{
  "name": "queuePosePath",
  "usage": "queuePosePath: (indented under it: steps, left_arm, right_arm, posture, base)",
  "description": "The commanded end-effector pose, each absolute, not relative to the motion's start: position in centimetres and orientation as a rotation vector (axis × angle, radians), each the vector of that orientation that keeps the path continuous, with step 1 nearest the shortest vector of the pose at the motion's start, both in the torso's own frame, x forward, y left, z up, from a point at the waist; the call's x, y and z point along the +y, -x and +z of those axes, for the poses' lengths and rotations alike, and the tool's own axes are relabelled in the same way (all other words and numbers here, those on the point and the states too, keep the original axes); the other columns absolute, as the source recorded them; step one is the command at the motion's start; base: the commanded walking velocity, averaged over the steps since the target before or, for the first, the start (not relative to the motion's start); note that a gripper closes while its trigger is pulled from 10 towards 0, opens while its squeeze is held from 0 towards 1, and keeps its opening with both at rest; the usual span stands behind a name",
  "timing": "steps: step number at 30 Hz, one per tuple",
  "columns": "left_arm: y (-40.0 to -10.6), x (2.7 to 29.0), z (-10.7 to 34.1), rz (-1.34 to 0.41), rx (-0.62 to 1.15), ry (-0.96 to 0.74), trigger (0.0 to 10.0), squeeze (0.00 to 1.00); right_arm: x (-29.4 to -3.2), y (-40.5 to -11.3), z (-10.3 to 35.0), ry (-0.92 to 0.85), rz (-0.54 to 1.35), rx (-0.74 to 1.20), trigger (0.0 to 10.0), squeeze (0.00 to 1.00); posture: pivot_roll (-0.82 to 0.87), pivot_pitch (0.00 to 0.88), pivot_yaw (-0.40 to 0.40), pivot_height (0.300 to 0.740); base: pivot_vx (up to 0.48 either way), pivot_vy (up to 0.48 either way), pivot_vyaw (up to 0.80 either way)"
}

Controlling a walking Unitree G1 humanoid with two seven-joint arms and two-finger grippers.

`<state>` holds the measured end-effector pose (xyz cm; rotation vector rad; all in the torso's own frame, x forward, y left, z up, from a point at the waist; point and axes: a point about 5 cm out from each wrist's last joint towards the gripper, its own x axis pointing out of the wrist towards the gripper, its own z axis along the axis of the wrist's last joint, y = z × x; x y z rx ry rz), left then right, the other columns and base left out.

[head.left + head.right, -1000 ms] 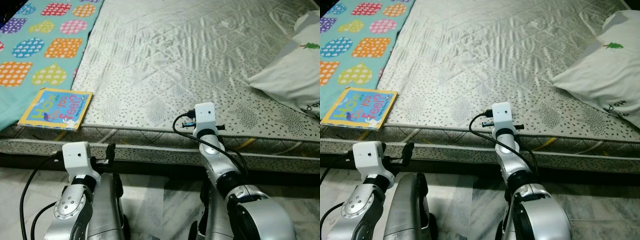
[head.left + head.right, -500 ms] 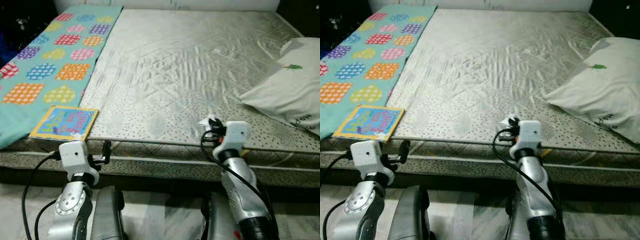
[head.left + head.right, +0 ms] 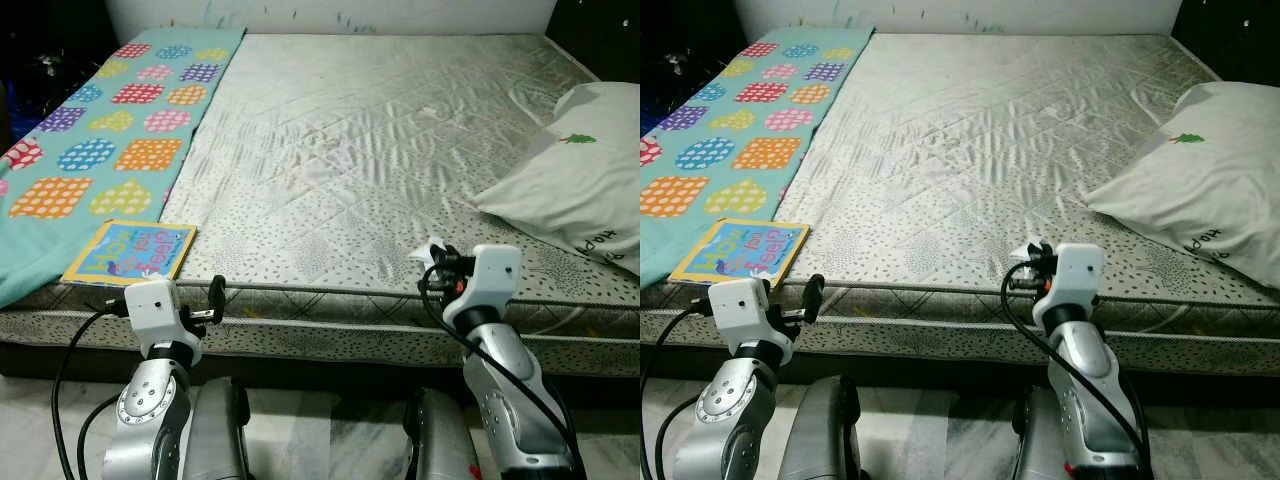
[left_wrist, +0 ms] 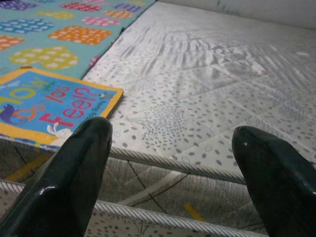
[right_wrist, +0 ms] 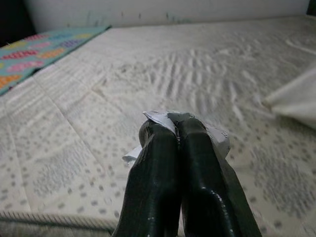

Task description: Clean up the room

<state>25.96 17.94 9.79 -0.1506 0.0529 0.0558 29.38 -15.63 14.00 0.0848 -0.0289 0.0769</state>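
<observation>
**Paper scrap pinched at mattress edge**

Picture book (image 3: 130, 251) is lying on the near-left mattress (image 3: 380, 150) corner, beside the patterned blanket (image 3: 110, 130). Left gripper (image 4: 173, 173) is hanging near it, fingers spread, holding nothing. Right gripper (image 5: 175, 128) is clamping a white paper scrap (image 5: 160, 117) over the near edge. Pillow (image 3: 580, 180) is sitting far right.

Head stereo pair: high, looking forward and down across the mattress (image 3: 370, 150), both arms rising from the near edge. Both eyes share the book (image 3: 130, 252) and the pillow (image 3: 1210, 180).

Left wrist camera: low, close behind the left gripper (image 4: 173, 168), facing over the mattress edge; book just beyond one finger.

Right wrist camera: low, tight behind the right gripper (image 5: 177, 129), facing across the mattress.
</observation>
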Motion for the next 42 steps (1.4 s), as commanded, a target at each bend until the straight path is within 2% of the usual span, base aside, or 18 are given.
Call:
queuePosePath:
  steps: [1, 17, 27, 31, 42]
  left_arm:
    - [-26.07, 18.07, 9.86, 0.059, 0.047, 0.139, 10.0, 0.0]
    - [-26.24, 17.86, 9.72, 0.051, 0.047, 0.139, 10.0, 0.0]
    - [-26.36, 17.73, 9.66, 0.047, 0.045, 0.138, 10.0, 0.0]
    - [-26.51, 17.66, 9.72, 0.041, 0.042, 0.137, 10.0, 0.0]
    - [-26.81, 17.57, 9.89, 0.038, 0.034, 0.135, 10.0, 0.0]
  right_arm:
    - [-15.32, -29.46, 14.8, -0.091, 0.089, -0.051, 10.0, 0.0]
    - [-15.44, -30.11, 15.1, -0.116, 0.078, -0.04, 10.0, 0.0]
    - [-15.48, -30.18, 15.05, -0.115, 0.078, -0.038, 10.0, 0.0]
    - [-15.44, -30.31, 15.1, -0.112, 0.077, -0.04, 10.0, 0.0]
    - [-15.54, -30.26, 14.88, -0.111, 0.067, -0.036, 10.0, 0.0]
  posture:
    - [-0.09, 0.0, 0.021, 0.501]
    - [-0.09, 0.0, 0.022, 0.591]
    - [-0.09, 0.0, 0.02, 0.63]
    - [-0.09, 0.0, 0.02, 0.663]
    - [-0.09, 0.0, 0.024, 0.721]
  base:
    - [0.0, 0.0, 0.0]
    - [0.0, 0.0, 0.0]
    - [0.0, 0.0, 0.0]
    - [0.0, 0.0, 0.0]
    - [0.0, 0.0, 0.0]
